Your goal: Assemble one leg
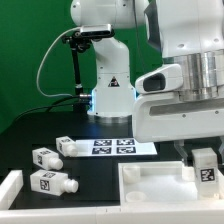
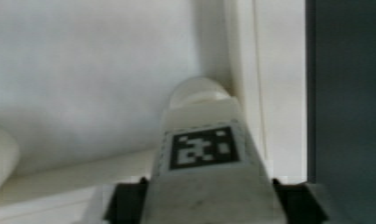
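Note:
My gripper is at the exterior view's right, over the large flat white panel. It is shut on a stubby white leg with a square tag. In the wrist view the leg points away from the camera between the two dark fingers. Its rounded tip lies close against the panel's raised rim; I cannot tell whether it touches. My gripper's midpoint is on the leg's body.
Three loose legs lie at the exterior view's left: one, one, one. The marker board lies behind the panel. A white raised edge stands at the front left. The robot base is at the back.

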`<state>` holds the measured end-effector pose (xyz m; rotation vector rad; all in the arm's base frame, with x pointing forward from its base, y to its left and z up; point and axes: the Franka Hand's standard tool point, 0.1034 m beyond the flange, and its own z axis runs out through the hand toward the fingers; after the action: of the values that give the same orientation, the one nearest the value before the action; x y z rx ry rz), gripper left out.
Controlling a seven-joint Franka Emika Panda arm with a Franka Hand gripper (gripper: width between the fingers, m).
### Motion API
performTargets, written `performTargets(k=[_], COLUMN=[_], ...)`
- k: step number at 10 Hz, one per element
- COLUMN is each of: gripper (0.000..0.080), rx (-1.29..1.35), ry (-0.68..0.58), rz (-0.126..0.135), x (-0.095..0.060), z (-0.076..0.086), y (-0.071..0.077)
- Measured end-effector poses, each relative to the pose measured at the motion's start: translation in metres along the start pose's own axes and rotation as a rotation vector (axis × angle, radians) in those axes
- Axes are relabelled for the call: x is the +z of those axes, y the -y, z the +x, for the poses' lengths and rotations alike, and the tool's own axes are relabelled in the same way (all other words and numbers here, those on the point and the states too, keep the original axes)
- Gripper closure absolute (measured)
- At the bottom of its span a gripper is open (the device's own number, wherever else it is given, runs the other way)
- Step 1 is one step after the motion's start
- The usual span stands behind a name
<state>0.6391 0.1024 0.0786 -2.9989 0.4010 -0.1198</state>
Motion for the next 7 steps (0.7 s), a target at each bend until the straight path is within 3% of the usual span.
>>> performTargets(k=[4,7], gripper=[0.0515,0.0515], rx=[0.529,1.078], ry=[-0.003,-0.01], rz=[0.0,-0.005], x=[0.0009,0.0035], z=[0.0001,-0.0049], y=[0.001,0.0102])
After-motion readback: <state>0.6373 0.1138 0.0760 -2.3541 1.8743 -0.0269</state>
